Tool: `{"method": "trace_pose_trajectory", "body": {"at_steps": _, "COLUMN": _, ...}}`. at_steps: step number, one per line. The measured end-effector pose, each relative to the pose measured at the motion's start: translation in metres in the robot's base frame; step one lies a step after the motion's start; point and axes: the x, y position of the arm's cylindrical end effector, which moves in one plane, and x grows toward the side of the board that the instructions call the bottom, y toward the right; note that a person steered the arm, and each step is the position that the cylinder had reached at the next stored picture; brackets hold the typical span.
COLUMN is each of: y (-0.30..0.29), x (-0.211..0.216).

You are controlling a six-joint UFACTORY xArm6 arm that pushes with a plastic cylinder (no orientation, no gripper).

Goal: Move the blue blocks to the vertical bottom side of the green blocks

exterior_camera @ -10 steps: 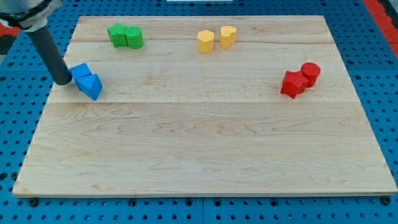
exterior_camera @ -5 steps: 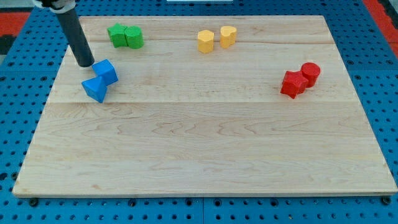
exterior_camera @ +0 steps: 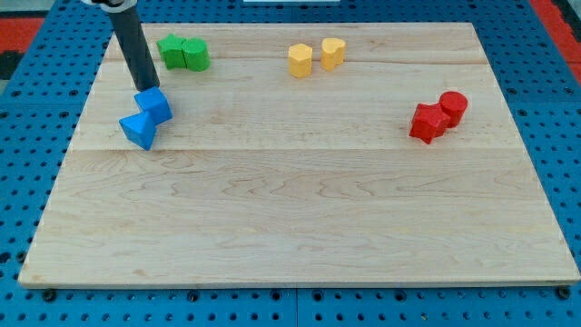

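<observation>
**Rod tip at the top edge of the blue pair**

The arm carries no jawed end effector, only a straight dark rod, so nothing opens or closes. My tip (exterior_camera: 145,85) stands in the upper left of the frame, touching or just above the top of the blue cube (exterior_camera: 154,104). The blue triangular block (exterior_camera: 138,130) touches that cube on its lower left. The two green blocks (exterior_camera: 182,53) sit side by side just to the upper right of the tip, near the top edge of the tabletop (exterior_camera: 300,218). Two yellow blocks (exterior_camera: 316,56) lie top centre; two red blocks (exterior_camera: 438,115) lie at the right.
</observation>
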Motion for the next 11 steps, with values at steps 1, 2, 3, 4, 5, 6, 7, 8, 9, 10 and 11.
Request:
{"method": "trace_pose_trajectory", "body": {"at_steps": 1, "y": 0.000, "x": 0.027}}
{"method": "trace_pose_trajectory", "body": {"at_steps": 2, "y": 0.000, "x": 0.036}}
{"method": "trace_pose_trajectory", "body": {"at_steps": 3, "y": 0.000, "x": 0.039}}
{"method": "trace_pose_trajectory", "body": {"at_steps": 4, "y": -0.012, "x": 0.039}}
{"method": "trace_pose_trajectory", "body": {"at_steps": 5, "y": -0.046, "x": 0.039}}
{"method": "trace_pose_trajectory", "body": {"at_steps": 6, "y": -0.055, "x": 0.057}}
{"method": "trace_pose_trajectory", "body": {"at_steps": 7, "y": -0.060, "x": 0.087}}
{"method": "trace_pose_trajectory", "body": {"at_steps": 8, "y": -0.060, "x": 0.087}}
{"method": "trace_pose_trajectory", "body": {"at_steps": 9, "y": -0.029, "x": 0.092}}
{"method": "trace_pose_trajectory", "body": {"at_steps": 10, "y": 0.008, "x": 0.093}}
{"method": "trace_pose_trajectory", "body": {"at_steps": 11, "y": 0.009, "x": 0.093}}
